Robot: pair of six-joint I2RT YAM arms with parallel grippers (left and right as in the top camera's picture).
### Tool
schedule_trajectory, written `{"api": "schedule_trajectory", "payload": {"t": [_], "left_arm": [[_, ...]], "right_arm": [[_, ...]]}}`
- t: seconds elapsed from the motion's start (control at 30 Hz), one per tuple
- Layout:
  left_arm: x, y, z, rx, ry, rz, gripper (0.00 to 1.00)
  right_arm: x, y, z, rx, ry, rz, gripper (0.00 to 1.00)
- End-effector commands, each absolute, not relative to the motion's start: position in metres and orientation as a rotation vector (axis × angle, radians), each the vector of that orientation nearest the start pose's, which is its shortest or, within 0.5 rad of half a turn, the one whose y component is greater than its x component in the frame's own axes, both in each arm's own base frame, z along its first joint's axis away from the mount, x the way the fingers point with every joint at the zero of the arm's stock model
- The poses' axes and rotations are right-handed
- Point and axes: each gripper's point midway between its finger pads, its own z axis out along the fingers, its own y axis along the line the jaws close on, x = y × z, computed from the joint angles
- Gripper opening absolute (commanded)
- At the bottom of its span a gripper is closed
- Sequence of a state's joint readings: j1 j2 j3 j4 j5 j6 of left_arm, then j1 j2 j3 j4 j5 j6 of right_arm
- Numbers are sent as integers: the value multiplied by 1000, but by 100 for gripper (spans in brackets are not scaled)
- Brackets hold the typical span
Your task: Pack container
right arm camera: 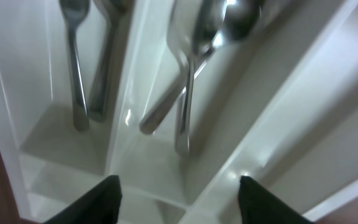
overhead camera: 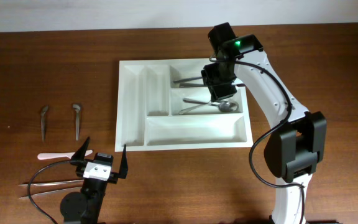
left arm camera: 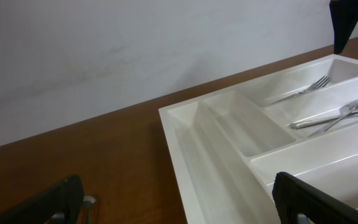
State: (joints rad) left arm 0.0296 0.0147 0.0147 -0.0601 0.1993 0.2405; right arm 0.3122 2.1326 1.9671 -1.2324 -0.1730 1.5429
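The white cutlery tray [overhead camera: 135, 118] lies mid-table, with two narrow upright compartments on its left and three long ones on its right. Forks [overhead camera: 188, 79] lie in the top long compartment and spoons [overhead camera: 207, 104] in the middle one; the bottom one holds nothing. My right gripper [overhead camera: 219, 90] hangs open and empty just above the spoons [right arm camera: 191, 68], next to the forks [right arm camera: 73, 74]. My left gripper [overhead camera: 102, 163] is open and empty near the front edge, left of the tray's near corner [left arm camera: 185, 124].
On the table left of the tray lie two short metal utensils [overhead camera: 45, 118] [overhead camera: 77, 117], a pink-white plastic utensil [overhead camera: 64, 155] and two long thin metal pieces [overhead camera: 48, 186] by the left arm's base.
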Motion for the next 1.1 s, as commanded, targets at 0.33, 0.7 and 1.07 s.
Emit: {"api": "schedule_trajectory", "payload": {"t": [0.33, 0.7, 1.07], "left_arm": [[244, -28, 161, 336, 1597, 44, 99], [244, -28, 161, 335, 1597, 44, 99], [244, -28, 161, 335, 1597, 44, 99]], "right_arm": [[444, -44, 117, 1545, 2611, 178, 91], [336, -178, 118, 1389, 2950, 31, 91], [275, -201, 161, 1325, 3024, 31, 92]]}}
